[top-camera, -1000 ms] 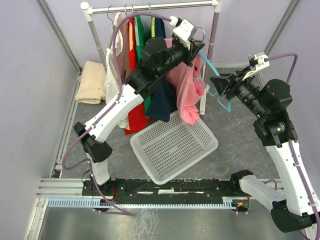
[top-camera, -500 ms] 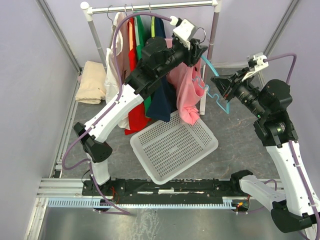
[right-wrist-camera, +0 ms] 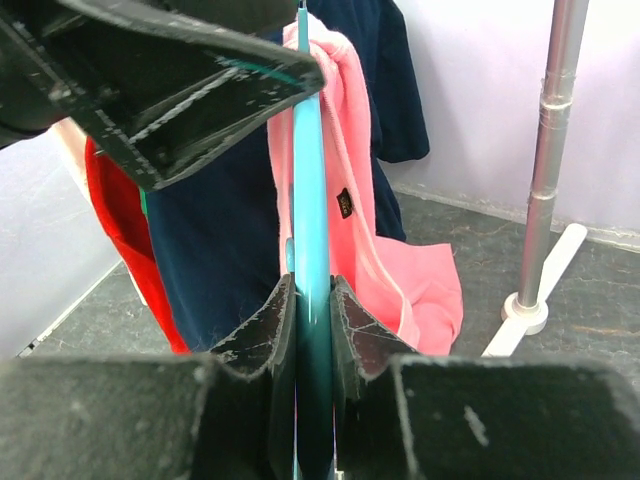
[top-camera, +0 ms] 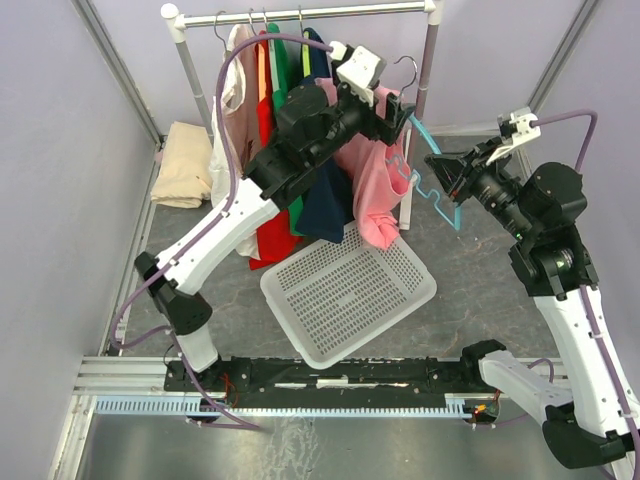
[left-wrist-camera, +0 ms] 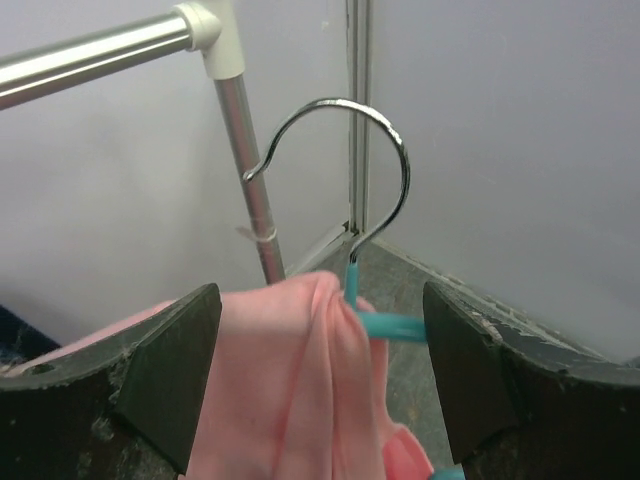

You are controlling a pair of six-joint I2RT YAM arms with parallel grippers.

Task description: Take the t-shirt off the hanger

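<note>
The pink t-shirt (top-camera: 372,195) hangs bunched on the teal hanger (right-wrist-camera: 312,200) beside the rack's right post (top-camera: 428,80), the right gripper (right-wrist-camera: 312,305) clamped on the hanger's arm, while the left gripper (left-wrist-camera: 320,375), fingers apart astride the cloth, has opened.

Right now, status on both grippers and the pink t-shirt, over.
Right gripper shut on teal hanger. Left gripper open, straddling pink t-shirt at hanger neck. T-shirt partly draped on hanger. White basket nearby.
</note>
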